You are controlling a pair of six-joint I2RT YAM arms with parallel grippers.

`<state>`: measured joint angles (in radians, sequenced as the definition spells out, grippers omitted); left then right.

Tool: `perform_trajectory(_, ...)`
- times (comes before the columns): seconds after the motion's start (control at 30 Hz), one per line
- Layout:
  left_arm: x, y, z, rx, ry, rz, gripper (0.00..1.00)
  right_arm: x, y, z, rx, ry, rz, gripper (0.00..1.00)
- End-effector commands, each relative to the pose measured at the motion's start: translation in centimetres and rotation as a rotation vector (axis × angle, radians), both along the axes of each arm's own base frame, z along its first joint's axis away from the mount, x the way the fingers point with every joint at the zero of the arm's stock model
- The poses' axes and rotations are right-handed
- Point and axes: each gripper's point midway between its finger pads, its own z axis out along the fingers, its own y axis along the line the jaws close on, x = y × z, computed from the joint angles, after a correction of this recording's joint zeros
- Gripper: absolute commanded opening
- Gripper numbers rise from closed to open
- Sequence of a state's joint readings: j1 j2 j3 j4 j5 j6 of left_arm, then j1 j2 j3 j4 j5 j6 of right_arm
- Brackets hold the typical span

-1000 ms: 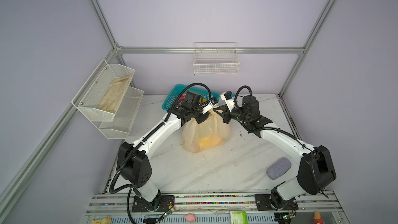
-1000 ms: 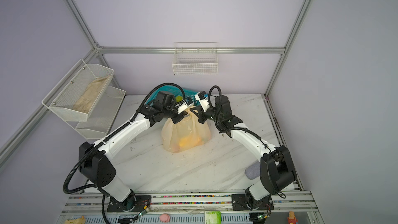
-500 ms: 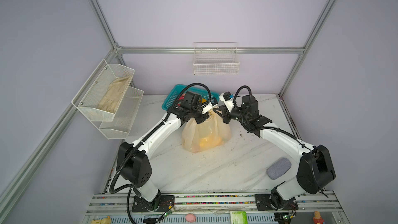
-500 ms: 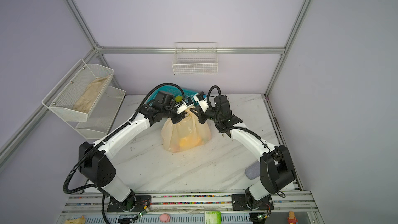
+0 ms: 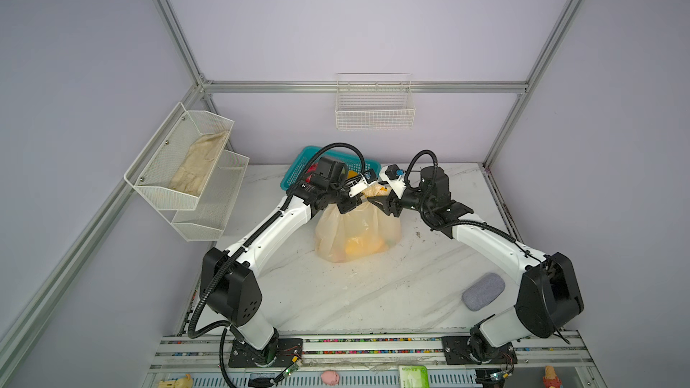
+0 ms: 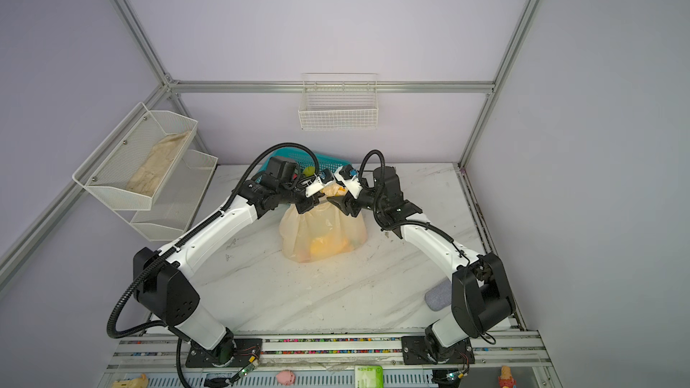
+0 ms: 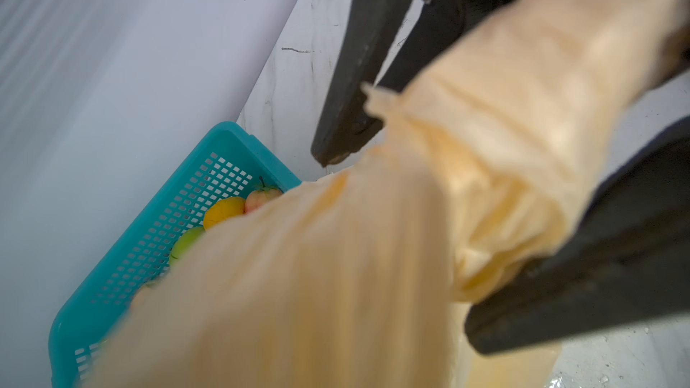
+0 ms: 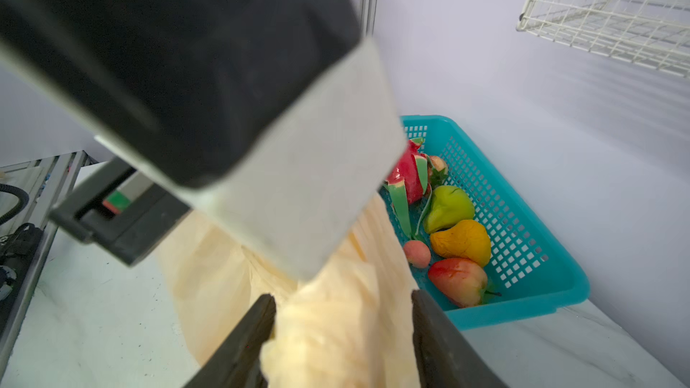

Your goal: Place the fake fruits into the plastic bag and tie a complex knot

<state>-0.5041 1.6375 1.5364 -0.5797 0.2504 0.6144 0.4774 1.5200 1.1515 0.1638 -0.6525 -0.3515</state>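
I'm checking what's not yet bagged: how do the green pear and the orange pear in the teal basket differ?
Colour: the green pear is yellow-green, the orange pear orange-yellow. Place: the green pear lies next to the dragon fruit, the orange pear beside the red fruit. Both are glossy, alike in size, and lie in the teal basket.

Teal basket [image 5: 298,166] at back; grey pad [image 5: 483,291] on table [image 5: 354,293]; cloth [image 5: 198,167] in shelf [image 5: 168,197].

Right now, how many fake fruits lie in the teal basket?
6 in the basket: dragon fruit, small piece behind it, green pear, orange pear, pink ball, red fruit. The bag may hide more.
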Motion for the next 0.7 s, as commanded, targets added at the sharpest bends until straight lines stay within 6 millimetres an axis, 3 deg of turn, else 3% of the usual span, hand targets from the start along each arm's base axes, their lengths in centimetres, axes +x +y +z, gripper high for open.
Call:
perform_trajectory(0.0,-0.5,-0.1,3.7,-0.052,-0.099,-0.042,0.0,0.2,-0.1,0.1,-0.014,-0.064,0.046,0.6)
perform_trajectory(0.37,-0.6,-0.1,3.5,-0.047,-0.094,-0.047,0.0,-0.5,1.5,0.0,0.034,-0.049,0.189,0.57)
perform_trajectory(0.67,-0.6,-0.1,3.0,-0.041,-0.079,-0.049,0.0,-0.5,1.8,1.2,0.055,-0.081,0.212,0.56)
